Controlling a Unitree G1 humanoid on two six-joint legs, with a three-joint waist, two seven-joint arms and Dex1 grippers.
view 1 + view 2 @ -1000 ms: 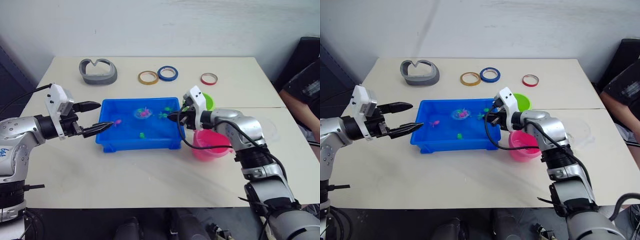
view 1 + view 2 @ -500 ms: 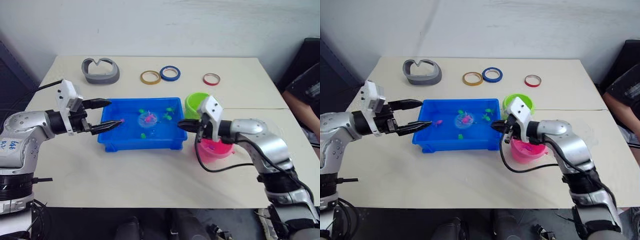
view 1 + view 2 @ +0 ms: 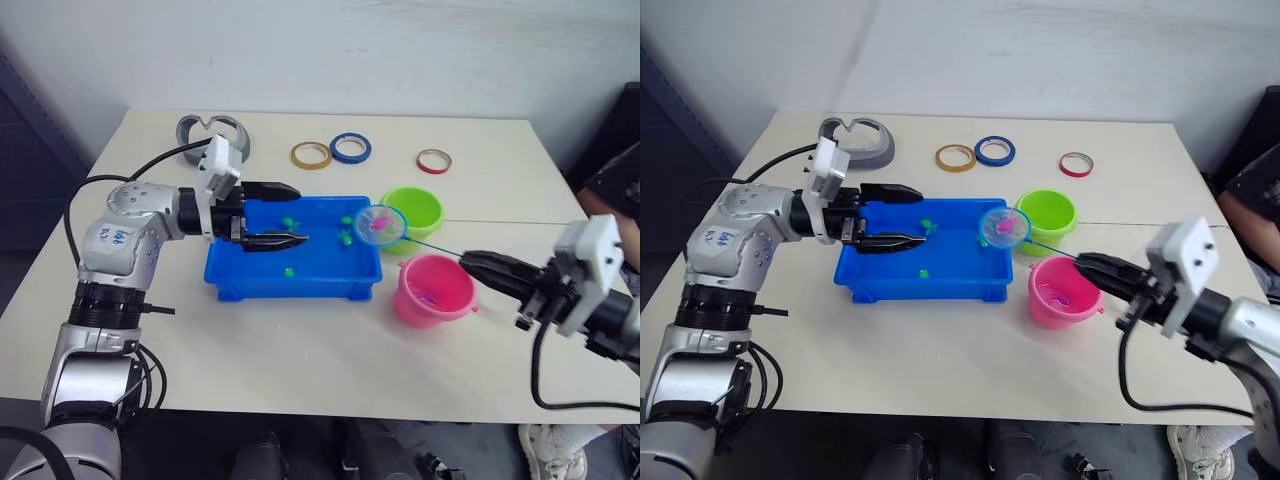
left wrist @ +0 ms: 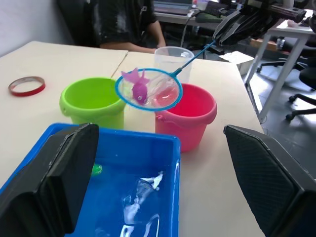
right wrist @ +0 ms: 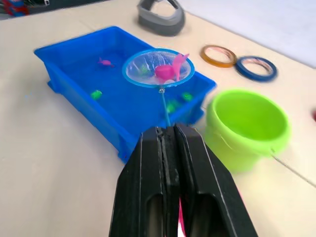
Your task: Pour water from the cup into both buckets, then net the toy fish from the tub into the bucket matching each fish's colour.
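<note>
The blue tub [image 3: 290, 288] sits mid-table with small green toy fish [image 3: 288, 271] in its water. Over its left half my left gripper [image 3: 297, 214] hangs open and empty. My right gripper [image 3: 468, 260] is shut on the thin handle of the net [image 3: 381, 226]. The hoop hangs above the tub's right end, in front of the green bucket [image 3: 411, 212], and carries a pink fish [image 5: 168, 69]. The pink bucket [image 3: 433, 290] stands below the handle with a pink fish [image 3: 428, 297] inside. The clear cup [image 4: 172, 58] stands behind the buckets in the left wrist view.
A grey curved object [image 3: 213, 132] lies at the table's far left. Yellow [image 3: 312, 155], blue [image 3: 351, 148] and red [image 3: 434, 160] tape rings lie along the far side. A person [image 3: 620, 180] sits at the right edge.
My right gripper has drawn back to the right, lifting the net with a pink fish out of the tub. My left gripper has moved in over the tub. The camera has shifted.
</note>
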